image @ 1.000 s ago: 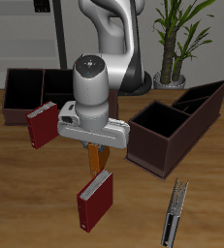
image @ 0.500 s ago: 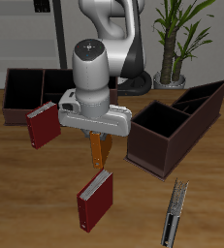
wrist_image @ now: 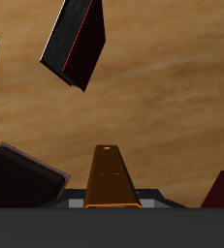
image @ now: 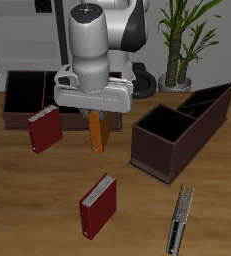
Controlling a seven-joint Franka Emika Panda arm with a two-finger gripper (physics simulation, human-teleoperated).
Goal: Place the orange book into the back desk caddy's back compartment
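Observation:
My gripper [image: 98, 117] is shut on the top of the orange book [image: 98, 133] and holds it upright, clear of the table. The book also shows in the wrist view [wrist_image: 112, 176], hanging between my fingers. The back desk caddy [image: 22, 92], a long dark brown box, lies at the table's back, just behind the gripper. Its back compartment [image: 51, 86] is the middle section and is mostly hidden behind my hand. The held book hangs in front of the caddy, not over it.
A dark red book [image: 45, 128] stands beside the gripper, and another [image: 98, 205] stands nearer the front edge, also in the wrist view [wrist_image: 75, 39]. The caddy with a diagonal divider [image: 182, 128] sits beside the gripper. A grey book [image: 178, 220] lies near the front edge.
The gripper has risen and moved back toward the long caddy, lifting the orange book off the table. The red books have not moved.

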